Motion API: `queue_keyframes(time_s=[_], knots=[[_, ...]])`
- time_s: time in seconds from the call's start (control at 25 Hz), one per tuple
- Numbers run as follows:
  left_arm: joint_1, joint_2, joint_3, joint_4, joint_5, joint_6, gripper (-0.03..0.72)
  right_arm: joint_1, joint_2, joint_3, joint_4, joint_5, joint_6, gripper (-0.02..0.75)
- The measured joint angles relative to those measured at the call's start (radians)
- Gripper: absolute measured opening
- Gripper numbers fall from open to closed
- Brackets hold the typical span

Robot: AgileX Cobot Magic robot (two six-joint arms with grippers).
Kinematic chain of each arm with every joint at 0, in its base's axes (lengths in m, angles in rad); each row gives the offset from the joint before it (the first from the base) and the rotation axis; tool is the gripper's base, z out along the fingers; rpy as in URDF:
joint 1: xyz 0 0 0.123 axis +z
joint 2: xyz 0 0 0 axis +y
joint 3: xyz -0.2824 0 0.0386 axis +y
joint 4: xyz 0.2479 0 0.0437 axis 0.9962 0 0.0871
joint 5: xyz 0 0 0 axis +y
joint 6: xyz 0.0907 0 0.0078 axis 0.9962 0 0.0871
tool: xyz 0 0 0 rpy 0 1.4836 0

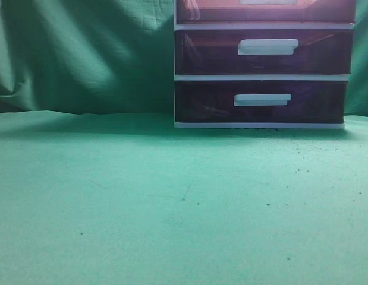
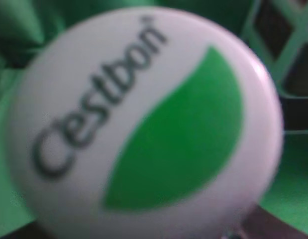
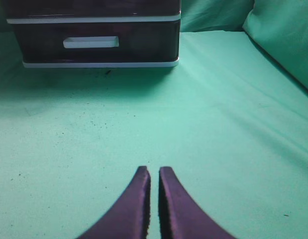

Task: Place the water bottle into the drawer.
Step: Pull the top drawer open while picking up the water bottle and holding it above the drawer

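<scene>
The water bottle's white cap (image 2: 144, 124), printed "Cestbon" with a green leaf, fills the left wrist view, very close and blurred. My left gripper's fingers are almost wholly hidden behind it; only dark slivers show at the bottom corners, and it appears to be holding the bottle. Neither the bottle nor either arm shows in the exterior view. The drawer (image 1: 213, 10), reddish-tinted, is cut off by the top edge of the exterior view, with its white handle (image 1: 268, 2) just showing. My right gripper (image 3: 154, 172) is shut and empty, low over the green cloth, facing the unit.
The two darker purple drawers (image 1: 261, 52) (image 1: 261, 102) sit below it in the white frame; the lowest also shows in the right wrist view (image 3: 94, 42). Green cloth (image 1: 142, 208) covers the table and backdrop. A dark lattice (image 2: 288, 30) lies behind the cap.
</scene>
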Motion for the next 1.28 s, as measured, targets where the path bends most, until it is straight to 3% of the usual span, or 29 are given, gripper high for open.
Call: queue_keyframes(time_s=[0.12,0.24,0.4,0.48,0.64,0.92,1.08,1.28], knots=[[-0.122,-0.115,0.000,0.000,0.000,0.000,0.295,0.000,0.000,0.002,0.005,-0.055,0.000,0.050],[-0.250,-0.186,0.002,0.000,0.002,0.000,0.295,0.000,0.000,0.002,0.081,-0.258,0.029,0.050],[-0.361,-0.207,0.003,0.031,0.011,0.007,0.295,0.000,0.000,0.002,0.142,-0.595,0.045,0.050],[-0.382,-0.206,0.006,0.048,0.030,0.009,0.295,0.000,0.000,-0.010,0.144,-0.669,0.044,0.050],[-0.382,-0.204,0.006,0.079,0.040,0.011,0.295,0.000,0.048,-0.180,0.122,-0.514,-0.034,0.050],[-0.384,-0.198,0.006,0.081,0.040,0.013,0.295,0.000,0.420,-0.498,0.108,-0.145,-0.104,0.050],[-0.384,-0.198,0.006,0.081,0.040,0.013,0.295,0.000,0.657,-0.583,0.101,-0.138,-0.146,0.050],[-0.384,-0.198,0.006,0.081,0.040,0.013,0.295,0.050,0.946,-0.749,0.094,-0.158,-0.545,0.050]])
